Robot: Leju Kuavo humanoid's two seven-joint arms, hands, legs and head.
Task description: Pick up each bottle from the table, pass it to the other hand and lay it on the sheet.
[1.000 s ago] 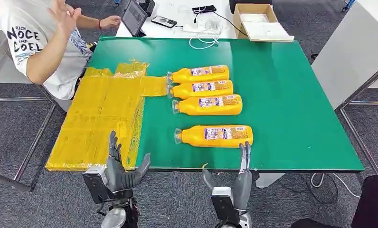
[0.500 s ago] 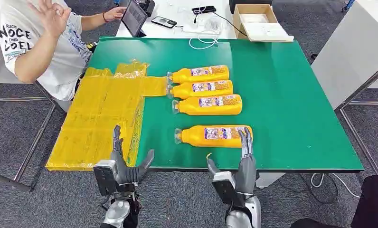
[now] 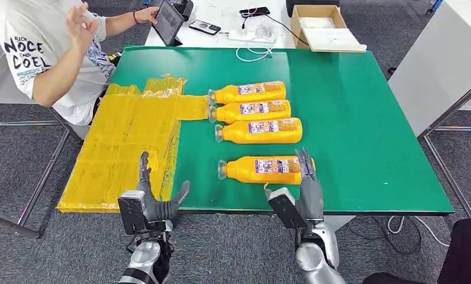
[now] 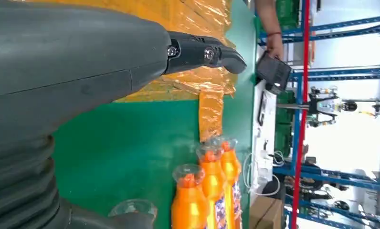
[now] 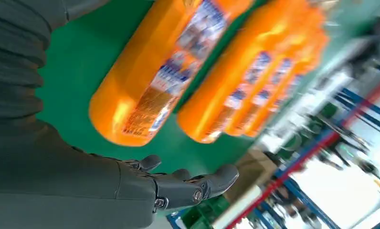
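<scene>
We see four orange bottles lying on the green bench point(image 3: 363, 118). The nearest bottle point(image 3: 265, 170) lies close to the front edge. Our right robot hand point(image 3: 307, 183) hovers at its base end, fingers spread, holding nothing. Our left robot hand point(image 3: 153, 198) hangs spread at the front edge, over the yellow sheet point(image 3: 126, 142).

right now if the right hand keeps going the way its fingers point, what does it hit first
Most likely the base end of the nearest bottle. The right hand has its fingers reaching over that end; whether they touch it is unclear.
</scene>
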